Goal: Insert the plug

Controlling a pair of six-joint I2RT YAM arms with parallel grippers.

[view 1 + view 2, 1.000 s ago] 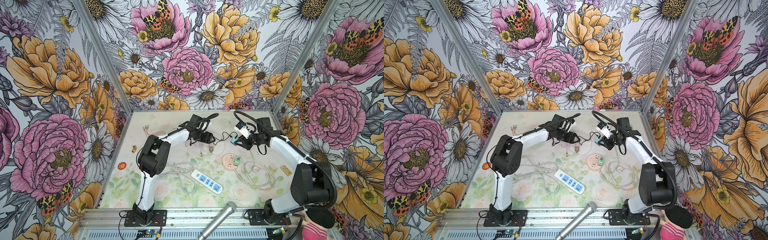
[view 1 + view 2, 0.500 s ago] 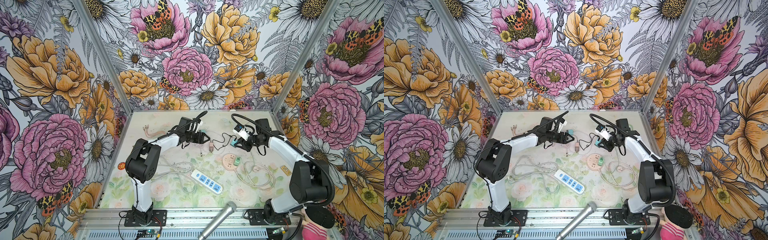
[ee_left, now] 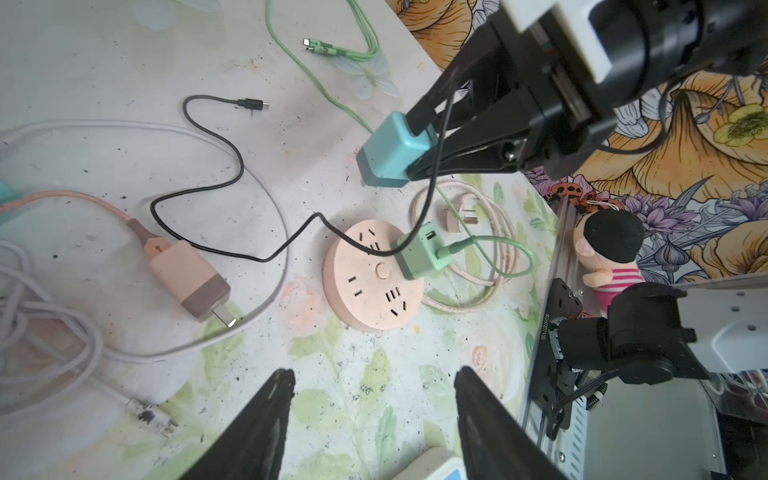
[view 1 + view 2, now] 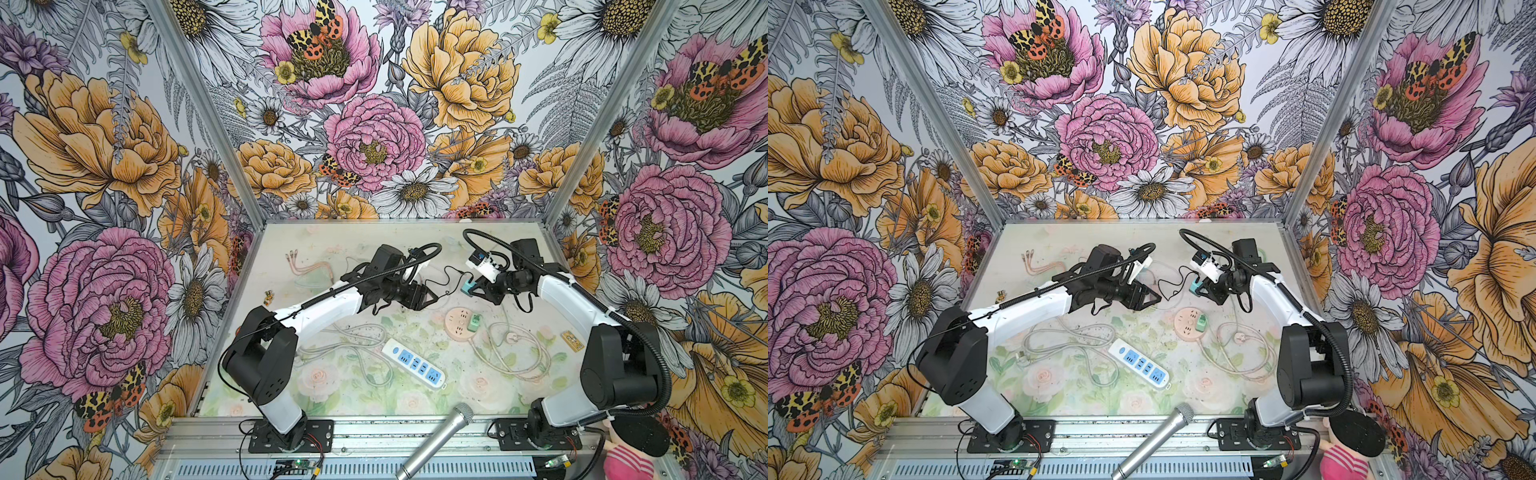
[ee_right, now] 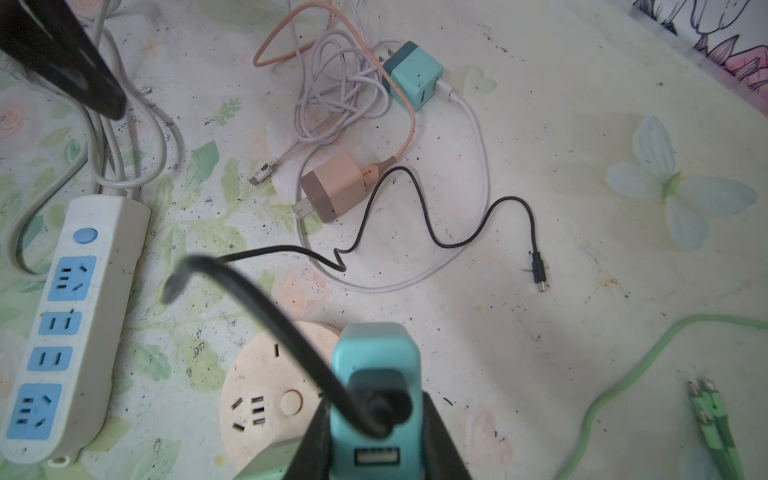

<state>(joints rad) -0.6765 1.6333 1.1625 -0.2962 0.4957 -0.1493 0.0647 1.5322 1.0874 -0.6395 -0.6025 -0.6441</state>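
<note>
As you look down on the cell, your inventory runs thus, largest item first.

Table (image 4: 357, 241): pale floral top, littered with leads.

Left gripper (image 3: 374, 374): your jaws stand wide apart with nothing between them. It hangs above the table with the round pink socket (image 3: 365, 282) ahead of the fingertips.

Right gripper (image 3: 413, 145): your jaws are clamped on the sides of the teal plug (image 3: 388, 153). You hold it raised off the table, just beyond the round pink socket and apart from it. Its prongs are aimed away from your jaws, down toward the table.

White power strip (image 4: 413, 363): four blue outlets, lying aslant near the table's middle.

Round pink socket: flat on the table, with one green charger (image 3: 419, 253) seated at its rim.

Pink-and-brown charger (image 3: 187, 274): on its side on the table, prongs bare.

Second teal charger (image 5: 411, 77): on the table beside a tangle of white lead.

Green lead (image 5: 623, 386): plugged into the green charger, trailing across the table to a cluster of connector heads.

Black lead (image 3: 232, 166): runs from the teal plug in loose curves to a small connector lying on the table.
</note>
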